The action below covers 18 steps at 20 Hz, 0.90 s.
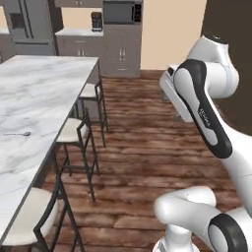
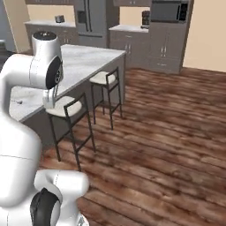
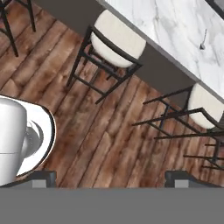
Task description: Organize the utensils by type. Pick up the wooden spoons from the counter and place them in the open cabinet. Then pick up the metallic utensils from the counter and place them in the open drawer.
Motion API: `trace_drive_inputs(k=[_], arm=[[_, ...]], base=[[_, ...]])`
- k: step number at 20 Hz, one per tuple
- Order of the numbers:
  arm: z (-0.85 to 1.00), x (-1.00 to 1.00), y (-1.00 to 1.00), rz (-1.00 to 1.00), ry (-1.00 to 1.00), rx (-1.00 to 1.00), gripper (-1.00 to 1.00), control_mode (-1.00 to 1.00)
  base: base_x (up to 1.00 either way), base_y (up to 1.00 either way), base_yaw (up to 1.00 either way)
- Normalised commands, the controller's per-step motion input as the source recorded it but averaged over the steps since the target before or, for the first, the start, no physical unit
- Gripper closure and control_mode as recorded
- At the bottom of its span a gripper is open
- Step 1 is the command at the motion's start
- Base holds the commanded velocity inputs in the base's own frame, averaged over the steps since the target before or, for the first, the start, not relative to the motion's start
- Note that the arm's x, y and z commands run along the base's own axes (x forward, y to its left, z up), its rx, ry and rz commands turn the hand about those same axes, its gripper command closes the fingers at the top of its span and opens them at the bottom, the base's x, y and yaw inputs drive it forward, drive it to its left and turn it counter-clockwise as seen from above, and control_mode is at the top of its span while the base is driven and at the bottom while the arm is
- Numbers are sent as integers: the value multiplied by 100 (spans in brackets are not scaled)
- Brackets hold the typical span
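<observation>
A small silver metallic utensil (image 1: 22,133) lies on the white marble counter (image 1: 44,98), near its stool-side edge. In the hand view the same slim spoon (image 3: 203,41) shows at the upper right on the counter (image 3: 175,26). My gripper (image 3: 111,178) hangs open over the wooden floor, well short of the counter, with nothing between its fingertips (image 3: 43,177). In the right base view the utensil (image 2: 17,101) is a tiny mark on the slab behind the arm. The wooden spoons, the cabinet and the drawer are out of view.
Black-framed stools with cream seats (image 1: 74,129) (image 3: 120,37) (image 2: 66,106) line the counter's near side. Open wooden floor (image 1: 147,147) spreads to the right. A fridge (image 1: 29,24), a microwave (image 2: 167,11) and base cabinets stand along the far wall.
</observation>
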Motion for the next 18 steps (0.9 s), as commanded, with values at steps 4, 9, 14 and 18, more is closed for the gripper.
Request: trace_drive_inputs(k=[4,9,14,18], arm=[[0,0,0,0,0,0,-100,100],[0,0,0,0,0,0,-100,100],[0,0,0,0,0,0,-100,100],[0,0,0,0,0,0,-100,100]], base=[[67,-2,84],[49,-8,94],[42,-10,96],[60,-12,79]])
